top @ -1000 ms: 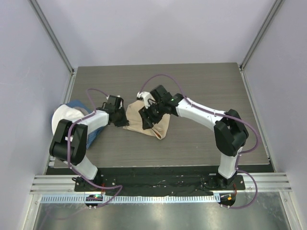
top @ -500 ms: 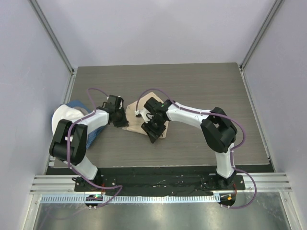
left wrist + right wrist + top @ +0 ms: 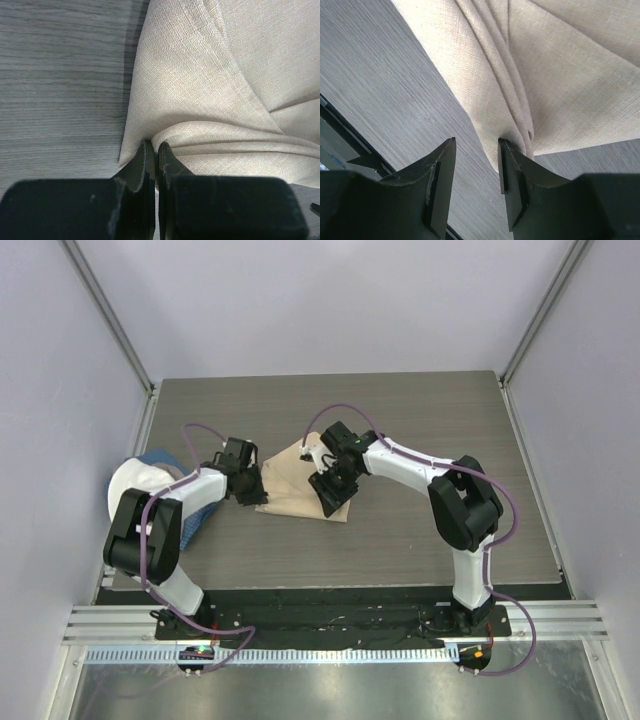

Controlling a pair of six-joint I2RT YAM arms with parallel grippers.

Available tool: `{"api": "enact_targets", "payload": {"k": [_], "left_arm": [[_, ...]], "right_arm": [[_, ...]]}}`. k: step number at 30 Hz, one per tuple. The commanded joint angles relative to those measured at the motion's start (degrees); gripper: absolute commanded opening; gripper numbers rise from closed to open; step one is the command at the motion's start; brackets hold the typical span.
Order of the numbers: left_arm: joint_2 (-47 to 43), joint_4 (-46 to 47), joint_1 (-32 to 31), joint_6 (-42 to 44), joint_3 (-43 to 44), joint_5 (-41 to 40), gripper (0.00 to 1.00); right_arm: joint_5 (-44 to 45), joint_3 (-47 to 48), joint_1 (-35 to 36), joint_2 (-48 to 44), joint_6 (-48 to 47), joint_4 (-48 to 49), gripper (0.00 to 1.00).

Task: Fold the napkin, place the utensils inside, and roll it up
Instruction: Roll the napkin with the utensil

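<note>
Napkin [image 3: 292, 485]: loosely folded into a rough triangle with slack pleats. It lies on the counter [image 3: 420, 420] a little left of centre, between the two arms.

Its left corner is clamped in the left pincer [image 3: 154, 149], whose jaws are pressed together on the hem. You may judge this an anchor that stops the cloth sliding while the other side is worked.

At the right near corner the pleats gather to a point. There the right pincer [image 3: 476, 145] stands with its jaws apart and the tip of the cloth between them, against one finger. You could read this as a release or as an approach; the views do not settle which.

The fold is uneven, so expect to flatten it before loading. No utensils appear in any view.

A blue cloth [image 3: 195, 515] lies by the counter's left edge, apart from the napkin.
</note>
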Motion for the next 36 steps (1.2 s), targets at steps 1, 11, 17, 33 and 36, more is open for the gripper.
{"api": "enact_targets", "payload": {"k": [1,11,17,33,36], "left_arm": [[0.59,-1.27,0.27,1.07,1.67,-1.26,0.0],[1.56,-1.98,0.27,0.63,2.02,-1.26,0.0],[2.17,-3.03,0.27,0.37,2.63,-1.18,0.0],[2.97,-4.17,0.36,0.28,3.69,0.49,0.0],[3.05,-4.35,0.45,0.37,3.78,0.58,0.0]], "right_arm": [[-3.0,-1.53,-1.51,0.98,-1.38,2.92,0.46],[-4.32,-2.16,-2.04,3.53,-0.86,4.15,0.46],[-1.25,0.39,-1.43,-3.31,-0.24,2.4,0.52],[17.22,-12.78,12.1,-8.96,-9.02,38.07,0.68],[16.34,-15.42,13.07,-8.07,-11.93,42.91,0.68]]}}
